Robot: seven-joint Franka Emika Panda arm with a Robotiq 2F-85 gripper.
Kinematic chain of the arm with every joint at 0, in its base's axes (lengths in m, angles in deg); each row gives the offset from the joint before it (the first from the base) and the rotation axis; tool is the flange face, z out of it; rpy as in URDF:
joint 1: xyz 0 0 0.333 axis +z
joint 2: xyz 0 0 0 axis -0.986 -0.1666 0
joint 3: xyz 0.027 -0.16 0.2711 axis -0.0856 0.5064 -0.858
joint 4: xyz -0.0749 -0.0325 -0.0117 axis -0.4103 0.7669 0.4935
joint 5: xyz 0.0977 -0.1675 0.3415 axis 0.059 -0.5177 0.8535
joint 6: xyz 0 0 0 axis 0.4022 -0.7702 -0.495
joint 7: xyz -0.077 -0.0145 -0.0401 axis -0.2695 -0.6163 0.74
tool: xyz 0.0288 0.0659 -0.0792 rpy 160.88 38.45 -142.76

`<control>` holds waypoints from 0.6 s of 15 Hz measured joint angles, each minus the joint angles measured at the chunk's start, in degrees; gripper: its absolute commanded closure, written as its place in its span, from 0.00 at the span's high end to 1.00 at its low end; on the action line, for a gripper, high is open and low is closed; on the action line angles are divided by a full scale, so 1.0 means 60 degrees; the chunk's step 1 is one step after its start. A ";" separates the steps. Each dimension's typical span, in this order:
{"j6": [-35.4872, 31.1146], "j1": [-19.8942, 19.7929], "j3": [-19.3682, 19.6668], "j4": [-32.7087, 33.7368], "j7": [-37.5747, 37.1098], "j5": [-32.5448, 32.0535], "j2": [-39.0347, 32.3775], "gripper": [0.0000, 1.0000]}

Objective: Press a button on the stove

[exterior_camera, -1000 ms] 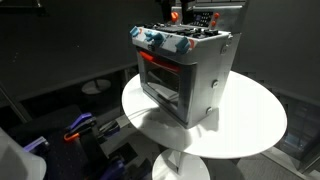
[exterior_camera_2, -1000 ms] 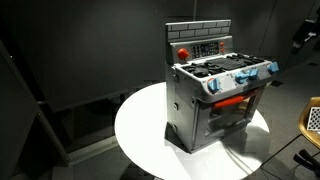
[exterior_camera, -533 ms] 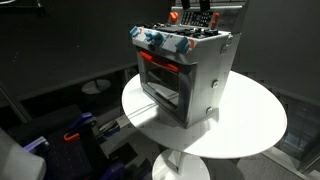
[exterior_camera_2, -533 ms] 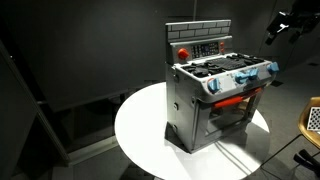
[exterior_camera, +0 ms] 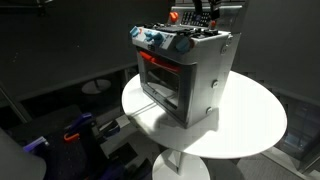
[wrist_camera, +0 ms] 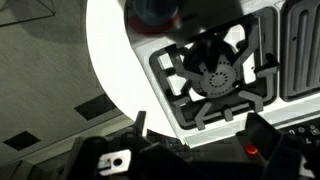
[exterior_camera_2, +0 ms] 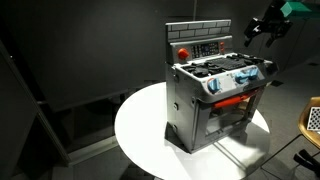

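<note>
Stove point(exterior_camera_2: 215, 100) sits mid round white worktop point(exterior_camera_2: 135, 125). My pincer point(exterior_camera_2: 262, 30) hovers above stove top over burner point(wrist_camera: 215, 75), jaws spread wide, holding nothing. Back control panel point(exterior_camera_2: 200, 47) with red button point(exterior_camera_2: 183, 52) lies lower, beyond burners; I judge reach goes that way.

The black two-fingered gripper point(exterior_camera_2: 258, 31) hangs high at the upper right of an exterior view, its jaws pointing downward and a little to the left. Behind it the dark wrist point(exterior_camera_2: 284, 13) carries a teal-green patch and runs out past the top edge. In an exterior view the same gripper point(exterior_camera: 206, 12) shows only as a dark shape cut off by the top edge. The wrist view has it entering from below point(wrist_camera: 197, 122) — its dark fingers point(wrist_camera: 264, 136) stand wide apart, the jaws spread.
</note>
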 measured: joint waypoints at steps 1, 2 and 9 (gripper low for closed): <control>0.0000 0.0022 0.0014 0.0211 -0.0070 0.0000 -0.0237 1.00; 0.0000 0.0053 0.0037 0.0415 -0.0145 0.0000 -0.0460 1.00; 0.0057 0.0457 0.0353 0.1761 -0.0379 0.0000 -0.1829 1.00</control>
